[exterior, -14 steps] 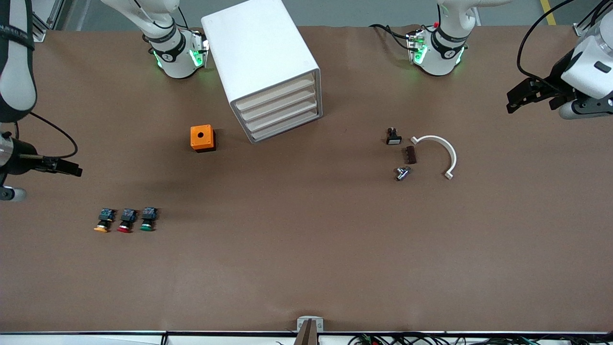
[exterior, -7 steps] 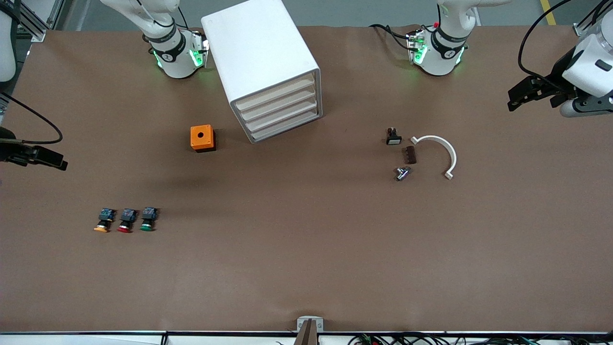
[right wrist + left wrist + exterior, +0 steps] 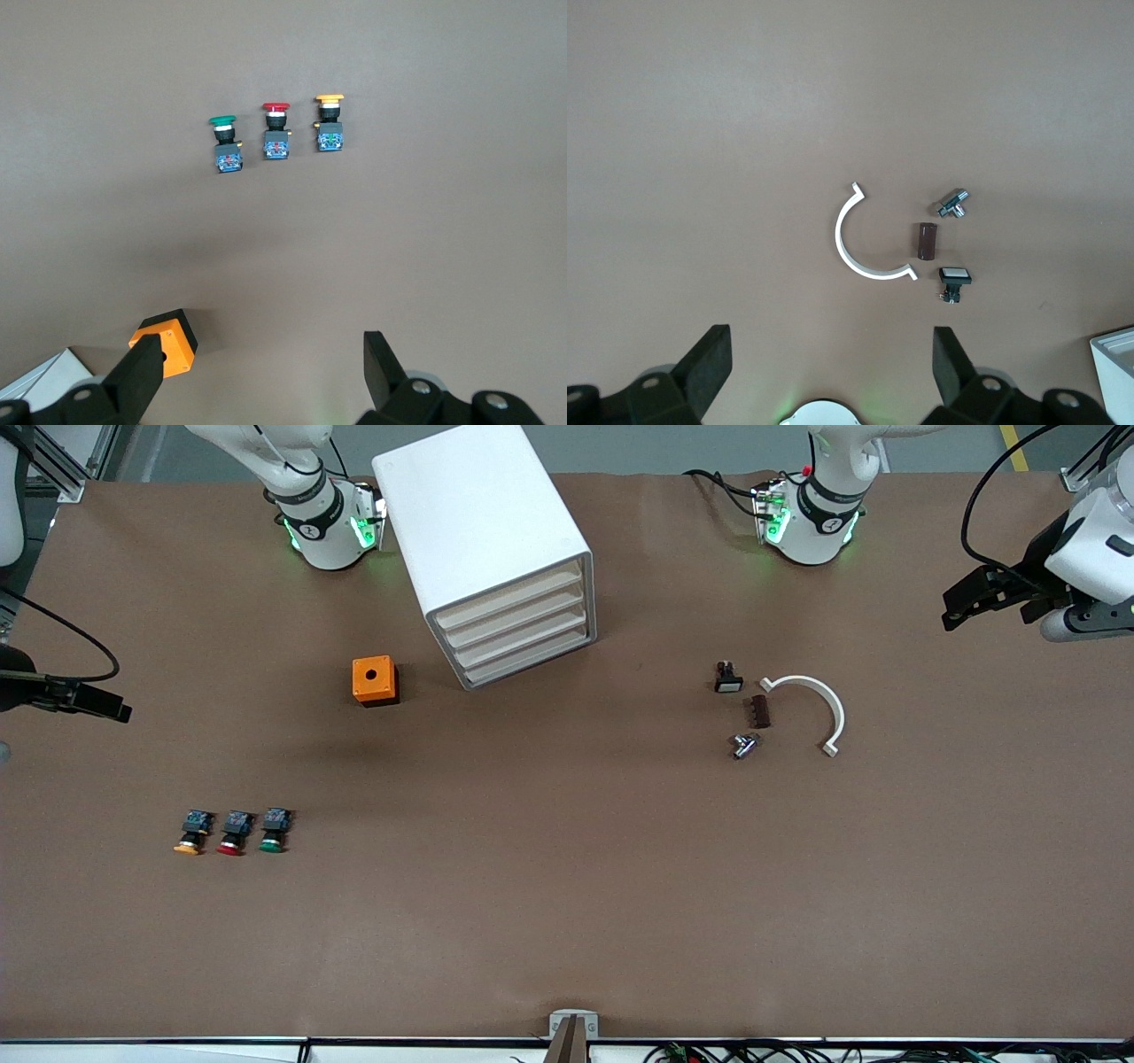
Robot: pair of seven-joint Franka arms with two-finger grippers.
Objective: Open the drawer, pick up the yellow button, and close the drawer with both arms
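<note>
Overhead, the white drawer cabinet (image 3: 490,549) sits at top centre of the front view, all four drawers (image 3: 514,624) pushed in. Lower in the frame's left part, the orange-capped button (image 3: 191,833) lies on the table beside red (image 3: 234,833) and green (image 3: 274,831) ones. Right gripper (image 3: 106,707) at the left edge and left gripper (image 3: 970,598) at the upper right hang with fingers spread, empty.
</note>
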